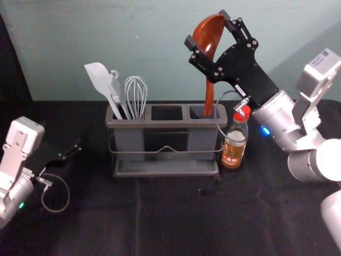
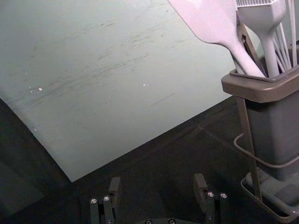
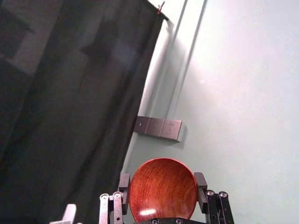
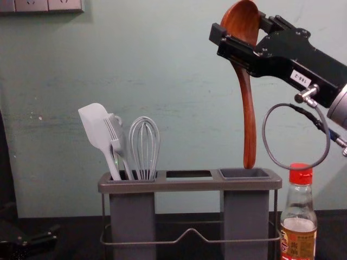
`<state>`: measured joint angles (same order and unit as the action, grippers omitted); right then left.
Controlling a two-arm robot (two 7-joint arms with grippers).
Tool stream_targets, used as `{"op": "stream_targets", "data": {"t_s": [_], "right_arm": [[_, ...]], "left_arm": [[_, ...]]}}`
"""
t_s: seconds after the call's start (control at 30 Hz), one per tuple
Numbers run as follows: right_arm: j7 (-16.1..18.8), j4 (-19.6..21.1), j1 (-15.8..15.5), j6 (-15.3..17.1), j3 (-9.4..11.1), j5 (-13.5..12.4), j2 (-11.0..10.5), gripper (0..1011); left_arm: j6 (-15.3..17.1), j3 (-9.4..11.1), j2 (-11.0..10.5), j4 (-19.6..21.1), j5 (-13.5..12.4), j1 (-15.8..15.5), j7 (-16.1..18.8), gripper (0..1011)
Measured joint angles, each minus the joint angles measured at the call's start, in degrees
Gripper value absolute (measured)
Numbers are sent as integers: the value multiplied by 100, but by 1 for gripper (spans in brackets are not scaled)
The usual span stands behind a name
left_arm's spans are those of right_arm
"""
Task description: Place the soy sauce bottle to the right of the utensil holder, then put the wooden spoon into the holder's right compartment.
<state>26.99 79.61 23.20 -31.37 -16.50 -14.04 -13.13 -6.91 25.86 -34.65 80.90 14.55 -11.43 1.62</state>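
1. Wooden spoon (image 1: 209,96) pinched by its bowl in right pincer (image 1: 206,29), handle down over right compartment (image 1: 197,111).
2. Soy sauce bottle (image 1: 234,143) seen just right of utensil holder (image 1: 167,124).
3. Left pincer (image 1: 76,147) spread, parked left of holder.

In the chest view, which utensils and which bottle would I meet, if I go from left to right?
White flat-bladed spatula, pale brush, pale wire whisk, reddish-brown wooden spoon, clear glass soy sauce bottle with a red cap.

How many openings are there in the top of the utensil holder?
3, none hidden: the left opening, with the spatula, brush and whisk in it; the middle opening; and the right opening, under the wooden spoon gripped by the right end effector.
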Motion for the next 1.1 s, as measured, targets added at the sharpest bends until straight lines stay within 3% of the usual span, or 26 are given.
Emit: {"op": "stream_targets", "data": {"t_s": [0.37, 1.1], "right_arm": [[-29, -678, 120, -516, 51, 192, 251, 840], [17, -1401, 142, -766, 44, 347, 468, 840]], "left_arm": [[0, 0, 0, 0, 0, 0, 0, 1011], [0, 0, 0, 0, 0, 0, 0, 1012]]}}
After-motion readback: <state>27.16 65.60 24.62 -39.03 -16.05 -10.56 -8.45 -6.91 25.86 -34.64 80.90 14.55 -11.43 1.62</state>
